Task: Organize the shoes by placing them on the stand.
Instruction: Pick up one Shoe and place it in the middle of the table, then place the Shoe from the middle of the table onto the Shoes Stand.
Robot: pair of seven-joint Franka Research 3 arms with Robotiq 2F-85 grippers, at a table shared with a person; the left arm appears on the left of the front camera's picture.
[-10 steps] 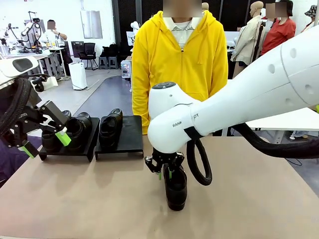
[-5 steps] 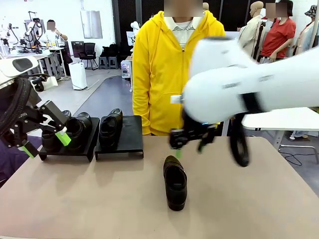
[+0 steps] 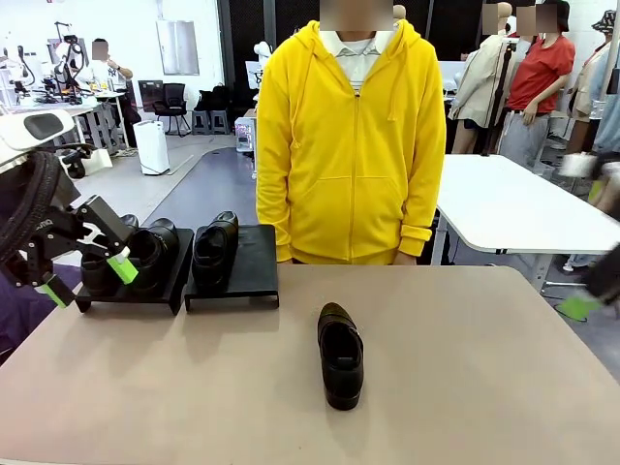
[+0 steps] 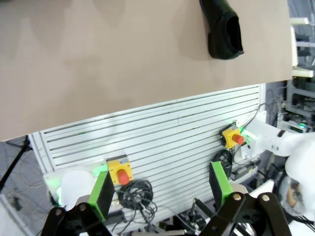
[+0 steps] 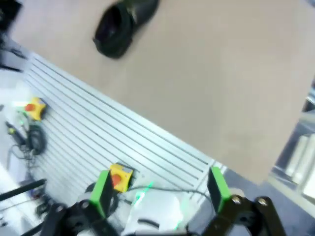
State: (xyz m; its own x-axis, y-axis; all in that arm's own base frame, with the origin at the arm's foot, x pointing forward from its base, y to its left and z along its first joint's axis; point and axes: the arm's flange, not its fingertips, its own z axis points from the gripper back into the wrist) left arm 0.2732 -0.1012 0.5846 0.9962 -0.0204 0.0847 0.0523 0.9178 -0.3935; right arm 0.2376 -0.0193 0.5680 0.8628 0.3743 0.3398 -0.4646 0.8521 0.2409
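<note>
One black shoe [image 3: 340, 355] lies alone mid-tabletop toward the near edge, three others [image 3: 155, 254] sit on the two black stands [image 3: 252, 263] at the far left edge, the left gripper [image 3: 85, 279] hangs open and empty beside them, the right gripper [image 5: 160, 189] open out past the right edge.

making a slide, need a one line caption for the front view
One shoe lies alone mid-table, three more sit on the stand at left, beside the open left gripper.

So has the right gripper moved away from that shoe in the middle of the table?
Yes. It has swung up and off to the right edge, well clear of the shoe, which has stayed put on the table.
</note>
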